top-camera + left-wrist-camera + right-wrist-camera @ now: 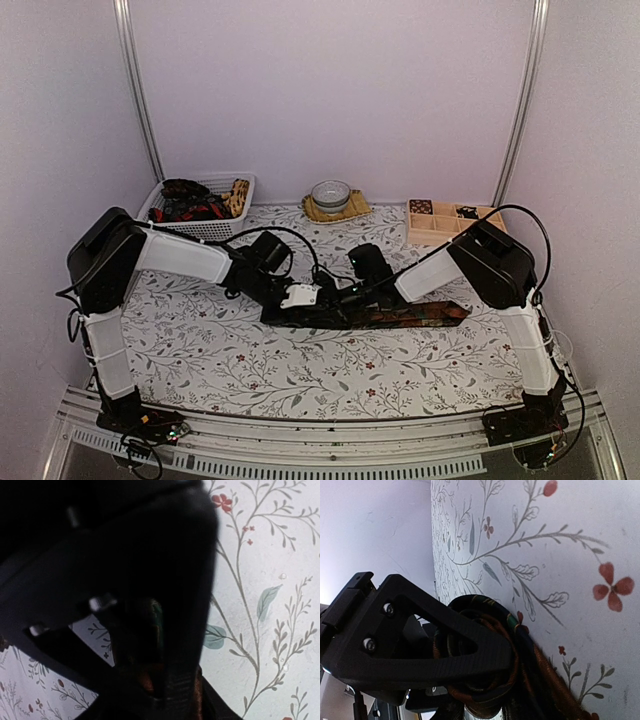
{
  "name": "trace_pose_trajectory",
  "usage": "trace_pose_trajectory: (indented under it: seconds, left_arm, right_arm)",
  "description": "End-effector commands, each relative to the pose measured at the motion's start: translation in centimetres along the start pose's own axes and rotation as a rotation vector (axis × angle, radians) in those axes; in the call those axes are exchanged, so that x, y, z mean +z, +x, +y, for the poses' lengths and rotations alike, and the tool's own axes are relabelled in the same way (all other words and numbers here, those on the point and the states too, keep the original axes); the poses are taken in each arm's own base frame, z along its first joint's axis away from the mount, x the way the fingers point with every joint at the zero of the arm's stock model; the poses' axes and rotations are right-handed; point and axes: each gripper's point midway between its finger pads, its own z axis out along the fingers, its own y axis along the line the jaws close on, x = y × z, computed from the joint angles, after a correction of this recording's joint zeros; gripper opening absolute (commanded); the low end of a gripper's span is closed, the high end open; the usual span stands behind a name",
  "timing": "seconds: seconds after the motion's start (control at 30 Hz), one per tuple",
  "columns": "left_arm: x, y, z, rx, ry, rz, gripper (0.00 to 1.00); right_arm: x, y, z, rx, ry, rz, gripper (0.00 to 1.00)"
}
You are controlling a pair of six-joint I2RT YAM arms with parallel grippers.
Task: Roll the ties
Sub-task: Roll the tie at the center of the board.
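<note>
So, surface: tabletop (200, 350) under a pale cloth printed with grey sprigs and small red flowers
Room: plain white walls on three sides; two metal posts (140, 100) rise well behind the jaws
Behind the jaws: white basket (240, 185) holding bundled ties (190, 205), far to the left; pale bowl (330, 193) on a tan mat, straight behind; wooden tray (440, 232) with compartments, far to the right
Left arm (185, 258): elbow raised at the left; forearm slopes down and inward to meet the right jaws at mid-table
Right arm (430, 272): elbow raised at the right; forearm slopes down and inward
Left jaws: narrow; closed on the tie (410, 317), whose green and rust fabric fills the gap
Right jaws: one ribbed finger (435, 650) lies against the tie's coiled end, loops curling round its tip; the other finger is hidden; width cannot be told
Tie: coiled end where both jaws meet; the rest lies flat on the cloth, running out to their right under the right forearm
Open room: printed cloth runs from the jaws to the near rail (330, 420) and out to both sides
</note>
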Motion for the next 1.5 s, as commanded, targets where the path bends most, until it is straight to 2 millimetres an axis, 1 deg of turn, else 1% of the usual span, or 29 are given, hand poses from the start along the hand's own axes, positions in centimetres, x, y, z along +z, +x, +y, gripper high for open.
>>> trace_pose_trajectory:
  seconds: [0.0,0.07,0.13,0.2,0.23,0.33,0.4,0.47,0.53,0.57,0.6,0.67,0.7,0.73,0.87,0.93,1.13,1.33,1.47]
  left_arm:
    - [0.3,0.7,-1.6,-0.044,0.061,0.054,0.56]
    - [-0.3,0.1,-1.3,-0.076,0.058,0.033,0.65]
    - [-1.4,-0.8,-0.9,-0.12,0.042,-0.004,0.72]
    - [-3.2,-2.4,-0.3,-0.18,0.02,-0.064,0.78]
    - [-4.1,-3.2,-0.1,-0.215,0.012,-0.097,0.8]
    - [-6.5,-4.7,0.7,-0.347,-0.023,-0.174,0.84]
    - [-7.5,-4.9,1.0,-0.445,-0.032,-0.202,0.85]
    - [-7.9,-4.7,1.2,-0.571,-0.01,-0.214,0.85]
    - [-7.9,-3.7,1.5,-0.735,0.013,-0.219,0.84]
    - [-8.0,-3.1,1.8,-0.86,0.04,-0.24,0.83]
    - [-8.0,-2.7,1.9,-0.95,0.066,-0.264,0.83]
    - [-7.6,-1.7,1.7,-1.103,0.11,-0.297,0.81]
    - [-7.5,-1.3,1.7,-1.167,0.106,-0.312,0.8]
    - [-7.3,-1.1,1.6,-1.216,0.11,-0.335,0.8]
    - [-6.3,0.2,1.3,-1.433,0.097,-0.378,0.77]
    - [-6.0,0.0,1.2,-1.487,0.115,-0.418,0.76]
    - [-5.0,0.4,1.0,-1.621,0.147,-0.443,0.71]
    - [-3.0,0.5,-0.6,-1.695,0.23,-0.444,0.67]
    - [-1.8,0.7,-1.6,-1.733,0.258,-0.434,0.66]
  right_arm:
    - [-0.6,1.6,-4.7,0.152,0.139,0.008,0.2]
    - [-0.6,1.8,-5.5,0.159,0.152,0.01,0.16]
    - [-0.7,1.9,-5.9,0.162,0.157,0.011,0.15]
    - [-0.4,2.4,-7.8,0.195,0.174,0.025,0.15]
    - [-0.4,2.4,-8.1,0.2,0.175,0.026,0.14]
    - [-0.4,2.5,-8.6,0.215,0.171,0.032,0.14]
    - [-0.4,2.5,-8.8,0.221,0.168,0.033,0.14]
    - [-0.4,2.4,-9.0,0.224,0.168,0.032,0.14]
    - [-0.4,2.4,-9.0,0.223,0.162,0.032,0.14]
    - [-0.4,2.4,-8.9,0.224,0.161,0.032,0.14]
    - [-0.4,2.3,-8.9,0.225,0.159,0.03,0.14]
    - [-0.5,2.2,-8.8,0.223,0.154,0.028,0.14]
    - [-0.5,2.1,-8.7,0.223,0.151,0.026,0.14]
    - [-0.6,2.7,-9.4,0.242,0.162,0.032,0.14]
    - [-0.8,2.8,-9.5,0.25,0.156,0.03,0.14]
    - [-0.9,2.9,-9.5,0.252,0.155,0.03,0.14]
    - [-1.0,3.2,-9.8,0.263,0.138,0.031,0.14]
    - [-0.9,3.3,-10.1,0.278,0.129,0.032,0.14]
    - [-0.9,3.3,-10.0,0.275,0.128,0.035,0.14]
